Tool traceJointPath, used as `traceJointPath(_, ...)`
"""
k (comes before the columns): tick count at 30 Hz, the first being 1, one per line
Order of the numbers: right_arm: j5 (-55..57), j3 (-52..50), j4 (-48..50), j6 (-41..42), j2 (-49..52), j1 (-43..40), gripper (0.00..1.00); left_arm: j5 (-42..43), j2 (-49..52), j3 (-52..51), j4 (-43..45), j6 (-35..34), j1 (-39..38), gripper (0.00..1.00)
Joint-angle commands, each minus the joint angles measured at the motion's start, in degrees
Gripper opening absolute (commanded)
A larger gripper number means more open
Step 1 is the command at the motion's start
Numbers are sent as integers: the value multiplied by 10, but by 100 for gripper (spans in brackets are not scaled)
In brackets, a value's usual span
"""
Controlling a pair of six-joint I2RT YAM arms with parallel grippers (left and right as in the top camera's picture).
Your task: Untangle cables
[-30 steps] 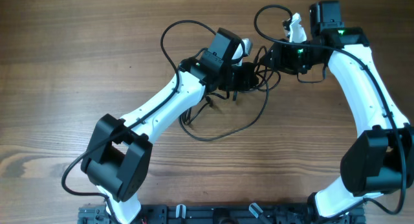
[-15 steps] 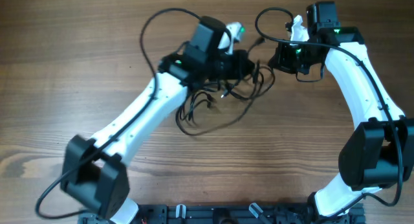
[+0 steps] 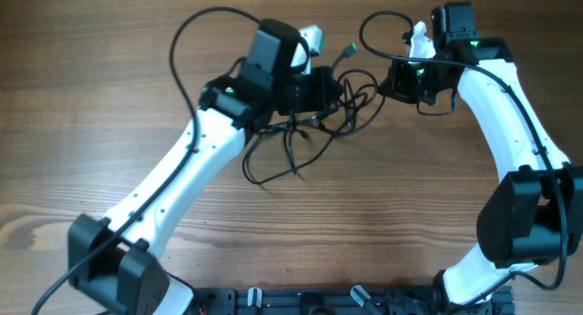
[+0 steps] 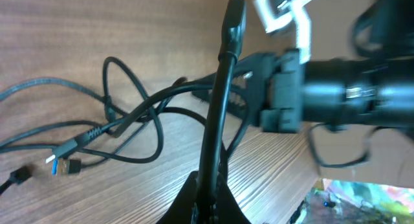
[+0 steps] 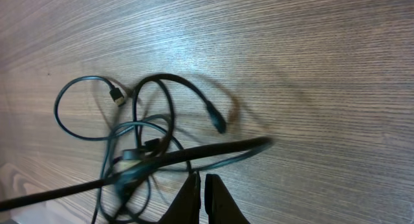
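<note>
The cables point(image 3: 314, 124) are lying in a loose knot on the desk point(image 3: 91, 78), toward its far edge and a little right of the middle, between your two grippers. They are showing as thin dark cords. Several loops are crossing one over another, and small plugs are sitting at the free ends. One loop is spreading toward the near side of the desk.

Your left gripper point(image 4: 208, 185) is pinching one cord between its closed fingers. This cord is rising stiffly from the fingers and is ending in a plug point(image 4: 234, 13) just above the grip. Your right gripper point(image 5: 200, 185) is closed too, just beside the knot. One cord is crossing right in front of its fingertips, but I cannot tell if any cord is caught between them.

I am expecting the cords to be light and soft, so they are likely dragging the whole knot when you are pulling one. The coating is probably smooth, so a thin cord may be slipping out of a weak grip. I am advising you to take hold close behind a plug, where the cord is thicker, and not on the middle of a loop. Pulling slowly is safer for the small connectors.
</note>
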Motion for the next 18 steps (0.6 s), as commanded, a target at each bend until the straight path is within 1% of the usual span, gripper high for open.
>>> traceJointPath(1,-12,9,-3,4,12,-16,6,-15,28,6,-3,11,-20,5)
traceJointPath(4,-14,9,-3,2,12,-30,7,-16,28,6,-3,11,-19,10)
traceJointPath(6,-14,9,-3,0,12,-31,8,-16,28,6,-3,11,-20,24)
traceJointPath(7,-14,9,-2,0,12,-31,8,-16,28,6,-3,11,-20,27)
traceJointPath(8,-14,9,-2,-1,12,-31,14,-16,28,6,-5,11,-20,33)
traceJointPath(9,-14,9,0,0,12,-31,23,-16,28,6,-6,11,-19,40)
traceJointPath(10,-14,9,2,0,12,-31,27,-16,28,6,-7,11,-19,42)
traceJointPath(11,-14,9,4,0,12,-32,36,-16,28,6,-10,12,-19,44)
traceJointPath(13,-14,9,5,0,12,-33,45,-28,28,6,-17,14,-19,46)
traceJointPath(16,-15,9,12,-1,12,-34,51,-57,32,6,-17,22,-20,46)
traceJointPath(18,-66,9,24,-31,10,-41,56,-51,44,6,-16,38,-24,43)
